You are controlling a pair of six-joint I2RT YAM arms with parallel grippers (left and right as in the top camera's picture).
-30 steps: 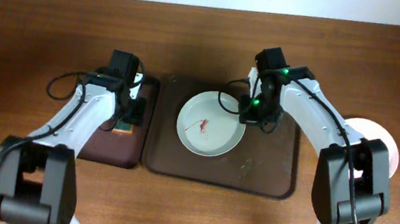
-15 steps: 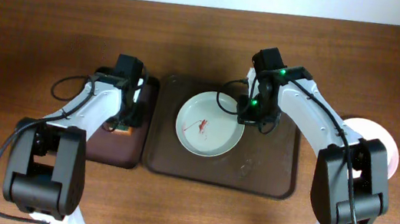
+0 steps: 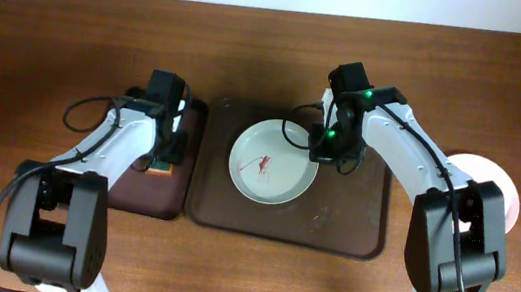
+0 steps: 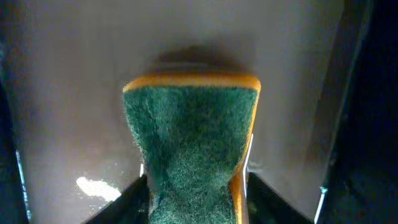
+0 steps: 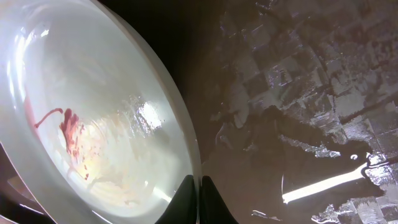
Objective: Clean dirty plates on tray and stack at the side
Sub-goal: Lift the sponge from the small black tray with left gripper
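1. Small tray: dark, on table, at 9 o'clock of large tray. Edges just beside each other; contact cannot be told.
2. L gripper: over small tray, fingers clamped on sponge from both sides. Green scour face toward wrist cam, orange backing at far edge. Sponge pinched narrower at grip end. Whether its far edge touches the tray floor: cannot tell. Overhead view shows a green, orange-edged bit of sponge beside the L gripper.
3. Large tray: brown, raised rim, surface wet w/ streaks per R wrist view. Small specks on floor at approx 5 o'clock of plate.
4. Plate: white, shallow, in large tray, off-centre toward 10 o'clock. Red smear near middle, also clear in R wrist view.
5. R gripper: at plate's 2–3 o'clock rim. Wrist view shows fingertips pinched together on rim.
6. Second plate: pale, round, on table at 3 o'clock of large tray, apart from it, partly hidden by R arm. Single or stacked: cannot tell.
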